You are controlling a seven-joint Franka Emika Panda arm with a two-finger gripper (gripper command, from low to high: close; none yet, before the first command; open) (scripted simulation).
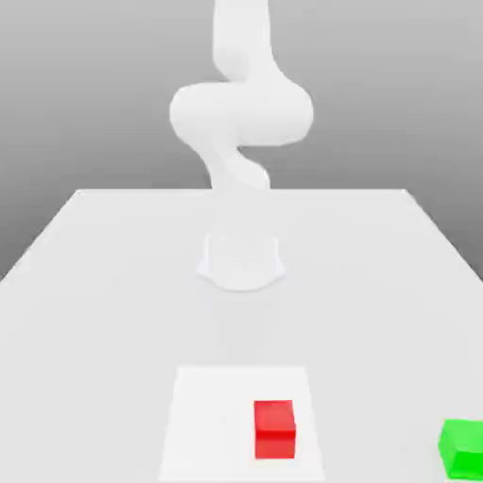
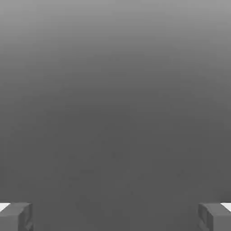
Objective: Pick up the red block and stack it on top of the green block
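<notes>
Jaws stand wide apart on my gripper [image 2: 115, 216], empty, ready to straddle the red block [image 1: 274, 428]; green block [image 1: 462, 446] sits well apart.

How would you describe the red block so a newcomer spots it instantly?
Start at the white table and find the paler square patch near its front edge. The red block sits on that patch, while the green block lies off it, toward the exterior view's right.
</notes>
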